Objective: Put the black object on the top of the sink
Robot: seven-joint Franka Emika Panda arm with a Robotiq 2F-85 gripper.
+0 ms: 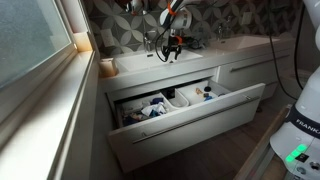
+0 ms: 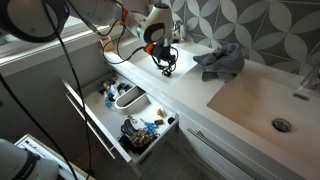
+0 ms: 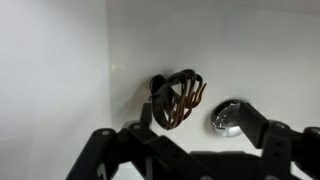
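The black object (image 3: 177, 97) is a dark claw clip with brownish teeth. It lies on the white sink surface next to a chrome drain (image 3: 228, 117) in the wrist view. My gripper (image 3: 195, 113) is open just above it, one finger on each side, and is not holding it. In both exterior views the gripper (image 1: 172, 46) (image 2: 163, 56) hangs low over one basin of the long white sink (image 1: 245, 44) (image 2: 245, 105), with the black object (image 2: 167, 69) just under it.
A wide drawer (image 1: 190, 112) (image 2: 118, 128) under the sink stands open and holds several toiletries. A grey cloth (image 2: 222, 62) lies on the vanity top between the basins. A chrome faucet (image 1: 152, 40) stands behind the basin. A window sill (image 1: 60, 95) runs alongside.
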